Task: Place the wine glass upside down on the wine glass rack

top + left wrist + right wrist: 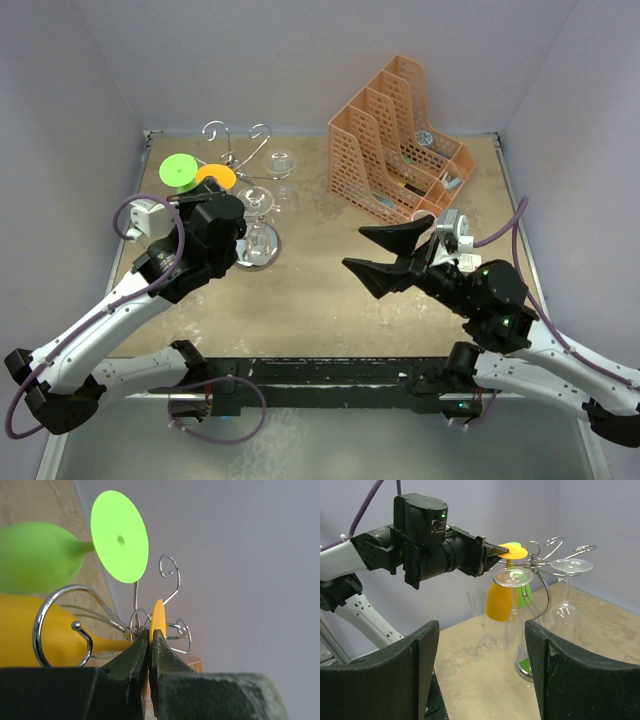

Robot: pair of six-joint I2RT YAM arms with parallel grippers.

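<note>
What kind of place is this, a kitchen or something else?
Probably a robot test booth, not a home: plain walls box in a table, two robot arms are bolted at its edge, and a wine glass rack and orange file organiser sit there like props.

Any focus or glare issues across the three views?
Top external: even light, soft shadows, but the clear glasses nearly vanish against the table. Left wrist: left tool soft in the foreground, green glass sharper, bright glints on the rack. Right wrist: right tool's fingers blurred up close, orange glass crisp.
</note>
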